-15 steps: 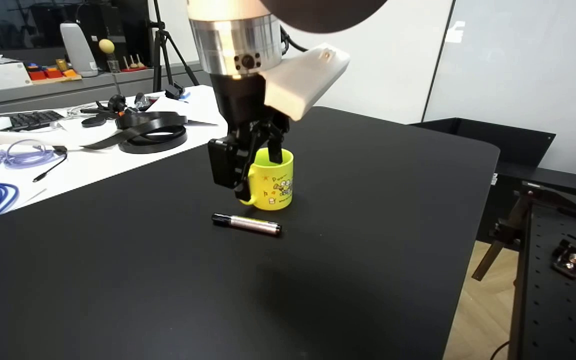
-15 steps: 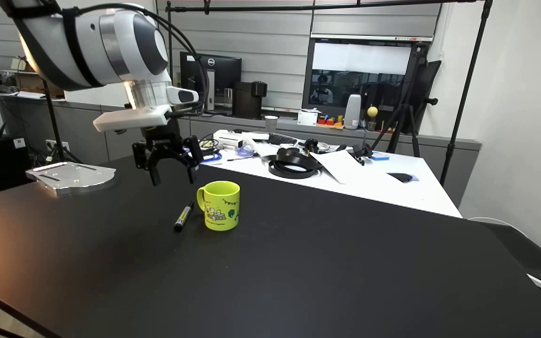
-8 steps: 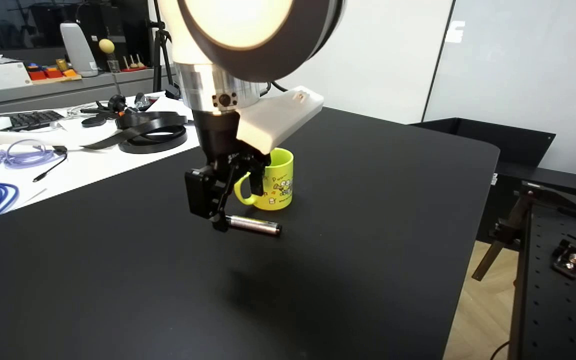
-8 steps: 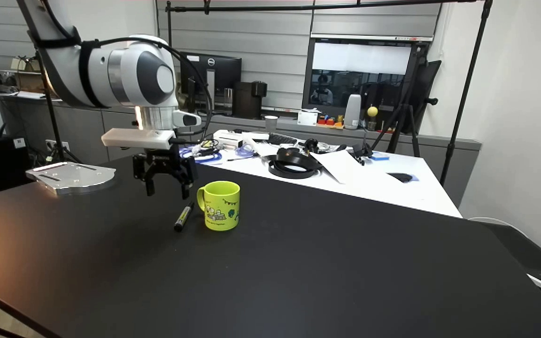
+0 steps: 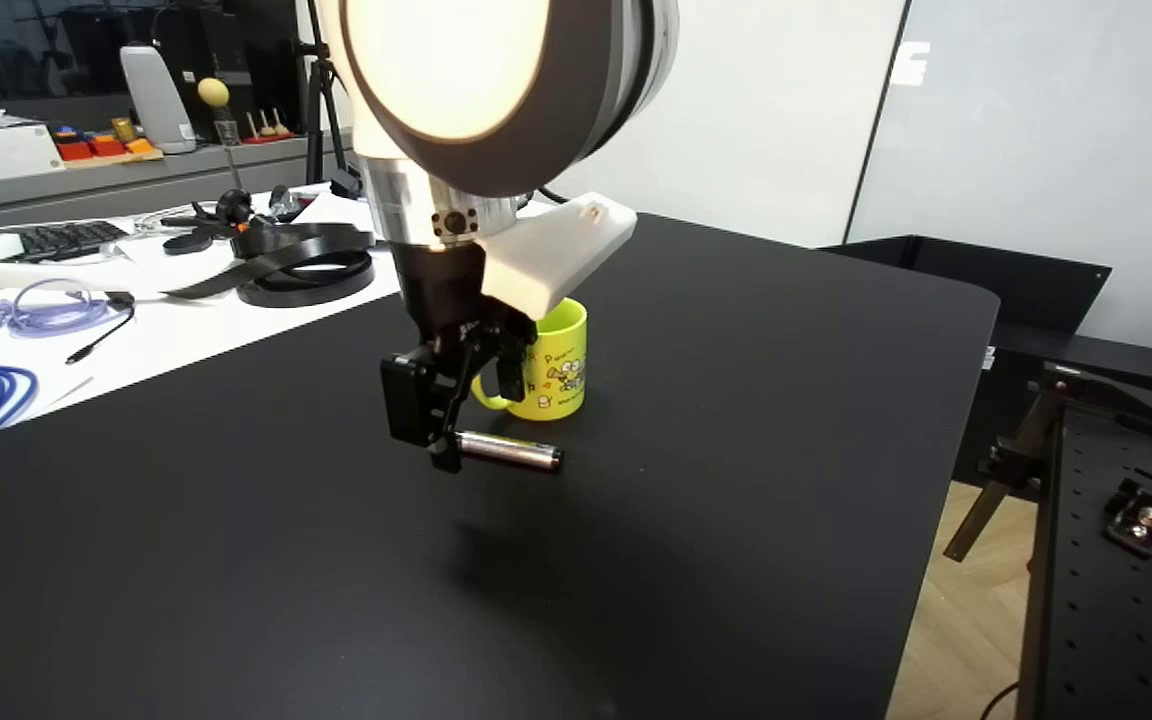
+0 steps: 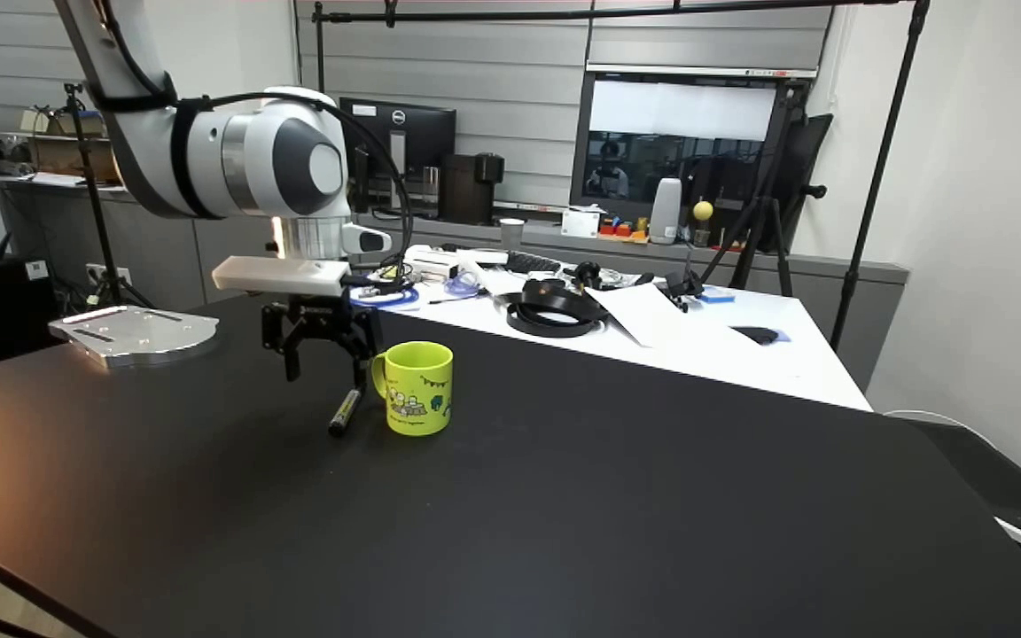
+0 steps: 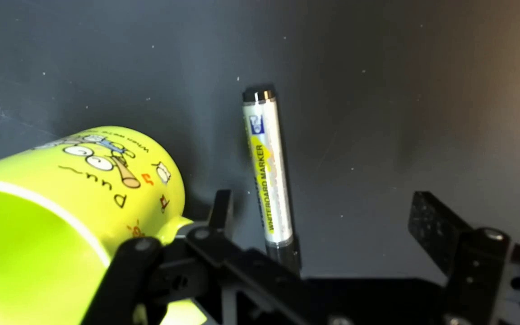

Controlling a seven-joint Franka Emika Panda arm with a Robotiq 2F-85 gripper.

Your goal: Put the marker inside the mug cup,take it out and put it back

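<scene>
The claw (image 6: pixel 326 371) hangs released, jaws spread, near the marker (image 7: pixel 270 174). The marker lies beside the upright yellow mug (image 6: pixel 418 390).

marker (image 7: pixel 267 169) on table (image 6: pixel 581 523) (mug (image 6: pixel 419 390) just beside it)

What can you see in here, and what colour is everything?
mug: 1, yellow, upright on the big table
marker: 1, white with black ends, lying beside the mug
big table: 1, black, in all views
metal plate: 1, silver, on the big table
other table: 1, white, past the big table
strap: 1 coiled pile, black, other table
ball: 1, yellow, at the back
other bits: too jumbled to count, mixed colours, at the back
robot arm: 1, white and grey, overhead
gripper: 1, black, open near the marker
</scene>
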